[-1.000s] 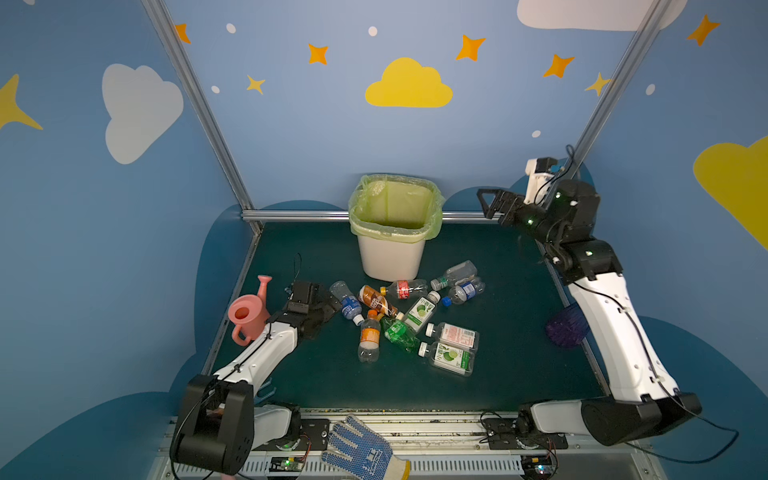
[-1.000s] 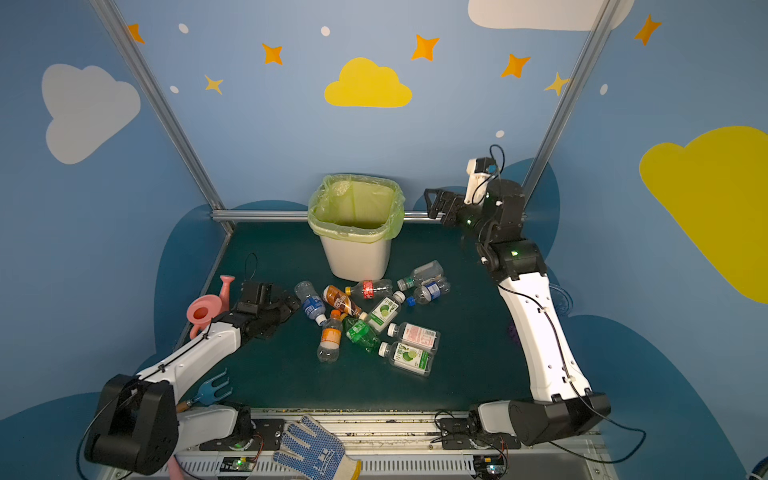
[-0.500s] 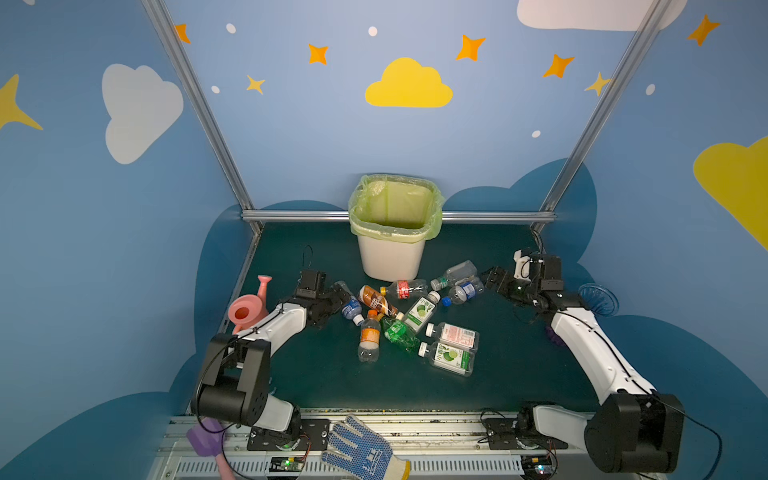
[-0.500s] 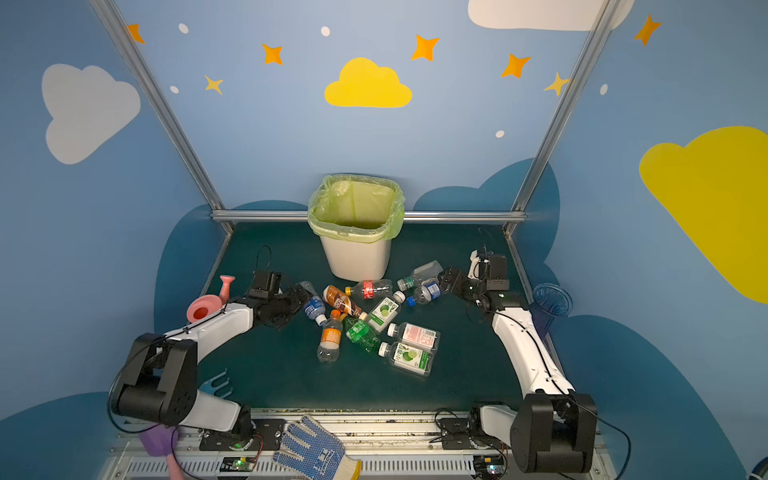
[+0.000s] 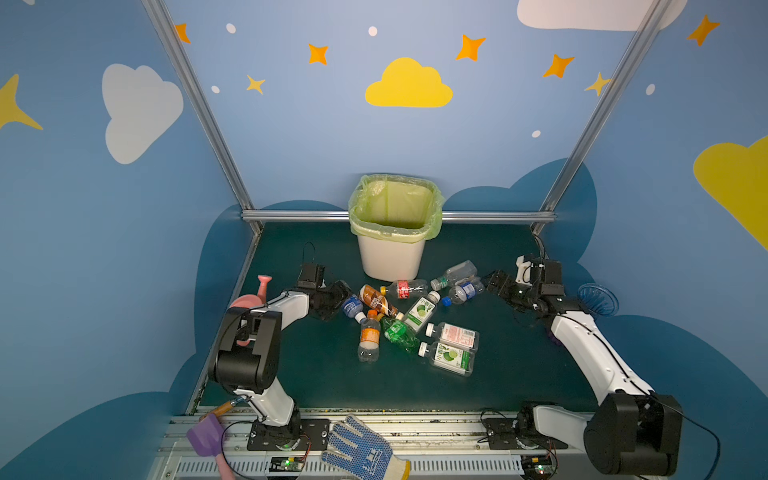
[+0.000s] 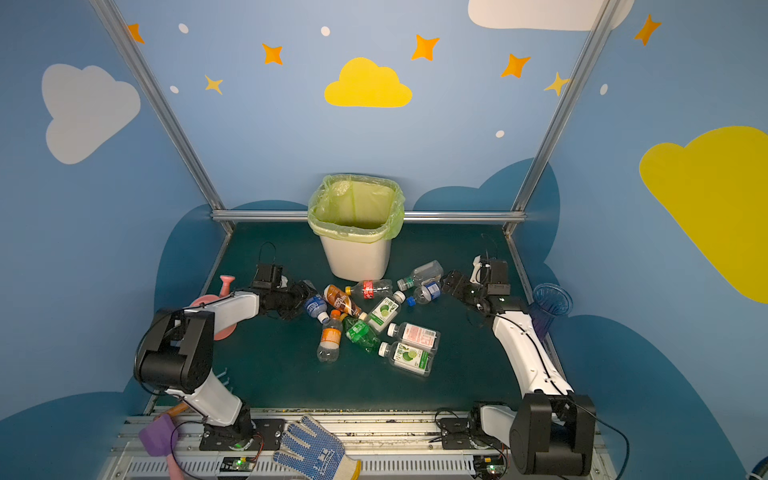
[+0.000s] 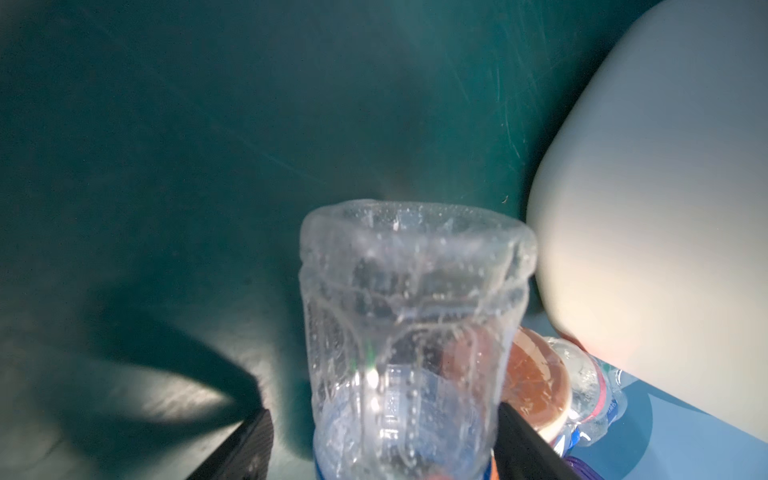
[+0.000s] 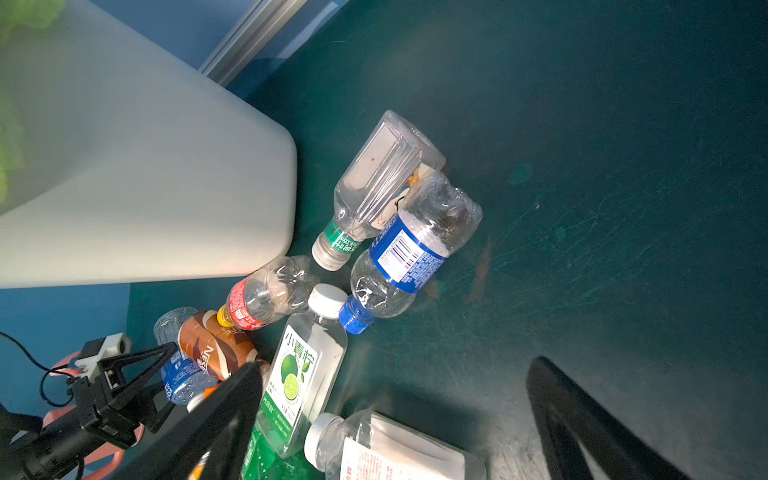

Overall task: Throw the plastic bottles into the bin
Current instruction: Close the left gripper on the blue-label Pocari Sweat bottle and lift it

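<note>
- A blue-dotted glove (image 5: 361,451) and a purple shovel (image 5: 205,434) lie on the near rail, off the green mat (image 5: 316,386).
- The near strip of the mat is bare but for a blue hand fork at its left end, open room between the two arm bases.
- The plastic bottles (image 5: 449,357) lie heaped at the mat's middle, touching or overlapping. Bare mat flanks the heap on both sides.
- The left gripper (image 5: 338,296) is low at the heap's left end, jaws astride a clear blue-labelled bottle (image 7: 407,332). In the left wrist view one finger (image 7: 523,444) lies against it. The other stands off with mat showing between, so the bottle is not clamped.
- A pink watering can (image 5: 262,286) sits at the mat's left edge, beside that arm.
- The right gripper (image 8: 392,365) is spread wide and empty, low at the heap's far right, near a blue-capped bottle (image 8: 411,253).
- The bin (image 5: 390,259) stands upright at the far edge, centre, near the far rail. The farthest bottles lie just at its foot, and bare mat runs on either side of it.
</note>
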Tool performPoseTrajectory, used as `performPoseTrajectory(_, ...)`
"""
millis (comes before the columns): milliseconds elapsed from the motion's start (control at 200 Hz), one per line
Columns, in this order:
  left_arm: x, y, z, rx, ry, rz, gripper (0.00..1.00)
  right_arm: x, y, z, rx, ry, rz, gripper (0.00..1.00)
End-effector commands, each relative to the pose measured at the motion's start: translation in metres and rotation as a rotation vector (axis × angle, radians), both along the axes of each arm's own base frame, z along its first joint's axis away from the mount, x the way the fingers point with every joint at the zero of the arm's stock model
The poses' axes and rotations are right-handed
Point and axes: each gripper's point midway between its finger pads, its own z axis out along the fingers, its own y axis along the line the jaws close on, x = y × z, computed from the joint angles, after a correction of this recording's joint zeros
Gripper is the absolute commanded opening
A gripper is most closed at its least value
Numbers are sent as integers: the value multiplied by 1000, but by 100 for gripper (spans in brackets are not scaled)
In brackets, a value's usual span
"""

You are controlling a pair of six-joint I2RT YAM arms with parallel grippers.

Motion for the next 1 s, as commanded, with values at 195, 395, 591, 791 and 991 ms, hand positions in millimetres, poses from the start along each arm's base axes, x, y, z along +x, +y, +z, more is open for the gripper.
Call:
performPoseTrajectory(195,10,-5,-6,-50,0,-16,76,-3,-8,0,-4,1,-35,98)
performPoseTrajectory(395,13,-6,-5,-55,-9,-18,64,-5,-12,-2,-3,7,-50,98)
performPoseTrajectory(591,16,-3,3,-66,-34,-4,51,-7,-16,-2,-7,7,-62,98)
performPoseTrajectory(791,19,11,41,-79,-118,41,46,-8,-21,-3,-8,9,-73,98)
performPoseTrajectory(991,33,57,176,-37,-402,132,46,-6,-30,-1,-14,3,-93,98)
